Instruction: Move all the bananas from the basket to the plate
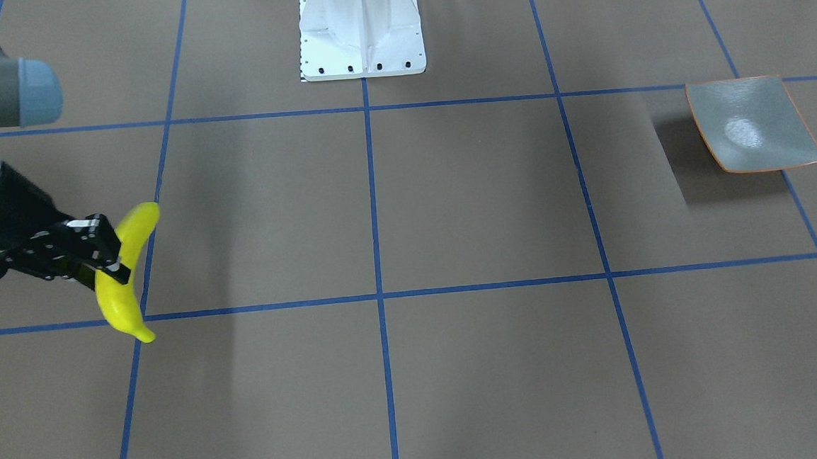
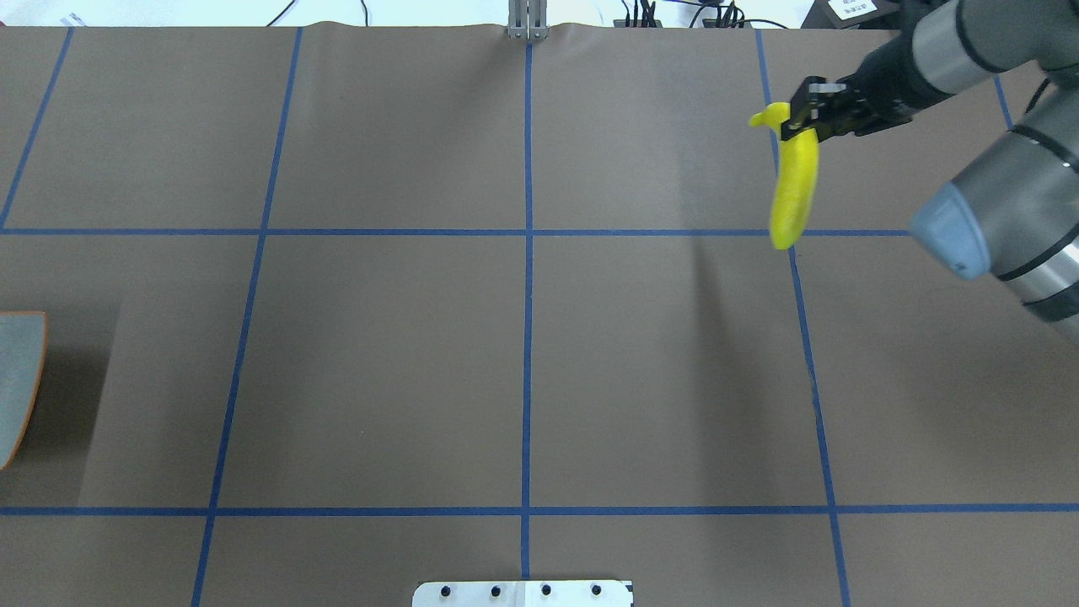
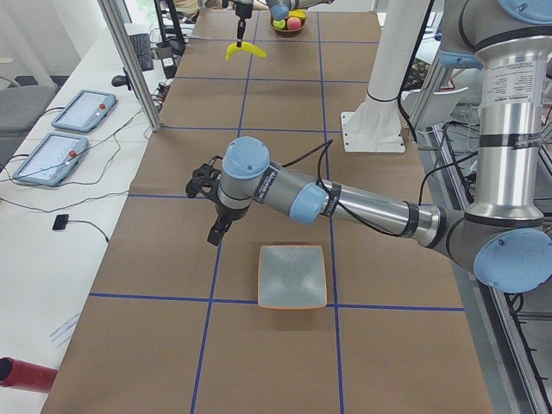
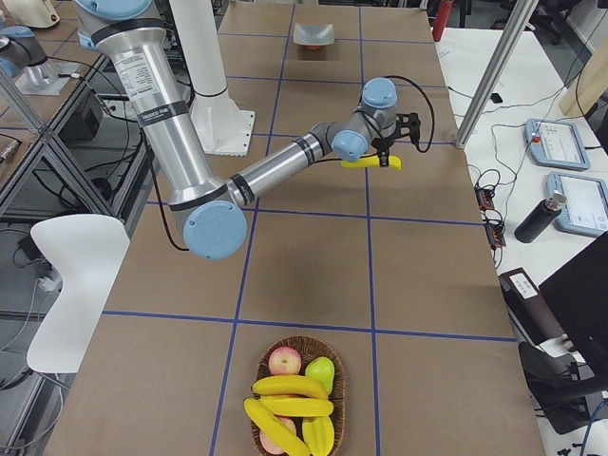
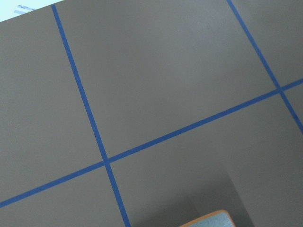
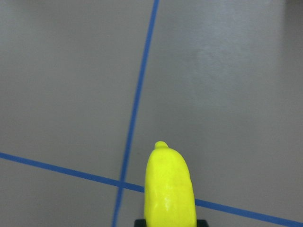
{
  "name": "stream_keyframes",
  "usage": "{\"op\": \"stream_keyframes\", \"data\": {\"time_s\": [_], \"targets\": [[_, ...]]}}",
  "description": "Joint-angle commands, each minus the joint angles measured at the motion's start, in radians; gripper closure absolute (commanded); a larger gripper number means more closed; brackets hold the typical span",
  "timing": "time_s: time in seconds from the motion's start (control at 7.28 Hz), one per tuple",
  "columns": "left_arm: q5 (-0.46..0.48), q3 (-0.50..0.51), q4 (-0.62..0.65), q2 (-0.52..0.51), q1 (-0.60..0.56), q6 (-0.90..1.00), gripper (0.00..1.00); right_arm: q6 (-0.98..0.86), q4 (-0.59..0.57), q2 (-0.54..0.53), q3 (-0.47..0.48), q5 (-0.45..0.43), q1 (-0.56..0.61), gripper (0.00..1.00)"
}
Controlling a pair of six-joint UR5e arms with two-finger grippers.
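My right gripper [image 1: 114,260] is shut on a bright yellow banana [image 1: 127,275], held in the air over the table's far right part [image 2: 796,181]. In the right wrist view the banana [image 6: 169,189] points away from the camera. More bananas [image 4: 290,386] lie in the wicker basket [image 4: 302,341] at the table's right end. The grey-green plate [image 1: 753,123] with an orange rim stands bare near the left end [image 3: 293,276]. My left gripper [image 3: 213,235] hovers beside the plate, fingers down; it is open.
The basket also holds a red apple [image 4: 284,361] and a green fruit [image 4: 323,372]. The white robot base [image 1: 361,30] stands at the table's middle edge. Blue tape lines grid the brown table. Tablets [image 3: 82,110] lie on a side bench.
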Motion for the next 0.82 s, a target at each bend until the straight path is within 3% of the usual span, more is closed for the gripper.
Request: {"op": "stream_keyframes", "data": {"time_s": [0.0, 0.14, 0.27, 0.69], "targets": [[-0.013, 0.003, -0.233, -0.004, 0.071, -0.165, 0.0, 0.37, 0.014, 0.112, 0.07, -0.178, -0.17, 1.0], [-0.006, -0.006, -0.295, -0.03, 0.199, -0.334, 0.0, 0.48, 0.014, 0.161, 0.088, -0.277, -0.248, 1.0], [-0.004, -0.002, -0.364, -0.085, 0.256, -0.49, 0.0, 0.538, 0.014, 0.193, 0.092, -0.366, -0.318, 1.0], [-0.009, -0.015, -0.511, -0.278, 0.465, -0.927, 0.0, 0.564, 0.014, 0.288, 0.088, -0.528, -0.472, 1.0]]}}
